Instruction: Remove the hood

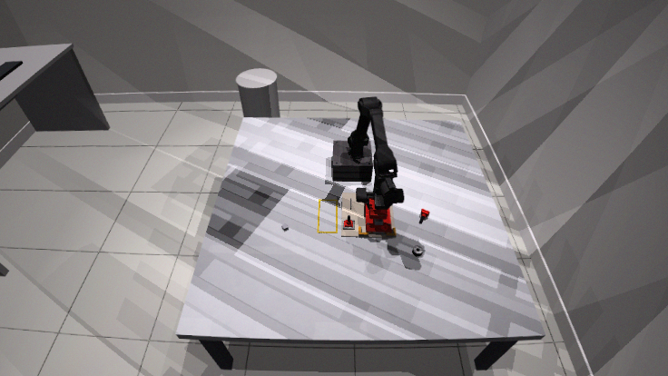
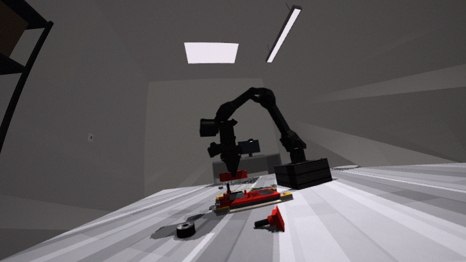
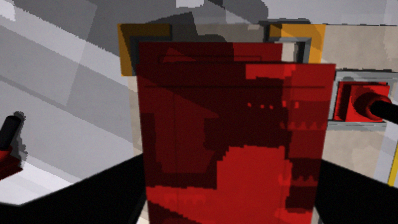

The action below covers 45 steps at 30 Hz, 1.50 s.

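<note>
My gripper (image 2: 232, 172) (image 3: 227, 163) is shut on the red hood (image 2: 231, 177) (image 3: 230, 135) and holds it in the air, level, a little above the toy car (image 2: 252, 197) (image 1: 378, 226). In the wrist view the hood fills the middle, with my black fingers at its lower left and right. The car sits on a beige board (image 1: 353, 209) with orange corner brackets (image 3: 142, 32). The marked area is a yellow rectangle outline (image 1: 319, 215) on the table, left of the board. It has nothing inside it.
A small red part with a black peg (image 1: 348, 223) (image 3: 357, 102) stands on the board beside the car. A red part with a peg (image 1: 424, 214) (image 2: 274, 221), a black wheel (image 1: 417, 251) (image 2: 185, 230) and a small grey piece (image 1: 284, 227) lie loose on the table. The arm's base (image 1: 351, 163) is behind.
</note>
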Available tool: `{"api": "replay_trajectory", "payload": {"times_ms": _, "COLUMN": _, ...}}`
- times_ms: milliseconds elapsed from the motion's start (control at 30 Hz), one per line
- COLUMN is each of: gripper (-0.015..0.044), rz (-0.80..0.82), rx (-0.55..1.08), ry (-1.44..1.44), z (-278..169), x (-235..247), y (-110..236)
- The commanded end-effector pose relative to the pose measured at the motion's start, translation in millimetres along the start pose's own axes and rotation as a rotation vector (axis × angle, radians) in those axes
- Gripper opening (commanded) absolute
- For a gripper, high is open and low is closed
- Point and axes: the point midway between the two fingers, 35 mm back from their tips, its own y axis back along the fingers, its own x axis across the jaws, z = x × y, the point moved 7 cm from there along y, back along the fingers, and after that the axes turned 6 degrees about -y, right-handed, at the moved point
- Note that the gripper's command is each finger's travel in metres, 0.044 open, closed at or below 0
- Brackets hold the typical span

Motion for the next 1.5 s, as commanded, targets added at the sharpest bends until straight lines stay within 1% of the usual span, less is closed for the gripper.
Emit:
{"api": "replay_trajectory", "payload": {"times_ms": 0, "gripper": 0.0000, "rz": 0.000, "rx": 0.001, "ry": -0.009, "z": 3, "x": -20, "y": 0}}
{"api": "replay_trajectory", "payload": {"times_ms": 567, "gripper": 0.0000, "rz": -0.006, "rx": -0.002, "ry": -0.009, "z": 6, "x": -112, "y": 4}}
{"api": "replay_trajectory", "payload": {"times_ms": 1167, "gripper": 0.0000, "rz": -0.013, "rx": -0.003, "ry": -0.009, "z": -17, "x": -204, "y": 9}}
{"api": "replay_trajectory", "payload": {"times_ms": 1467, "gripper": 0.0000, "rz": -0.014, "rx": -0.003, "ry": -0.009, "z": -20, "x": -211, "y": 7}}
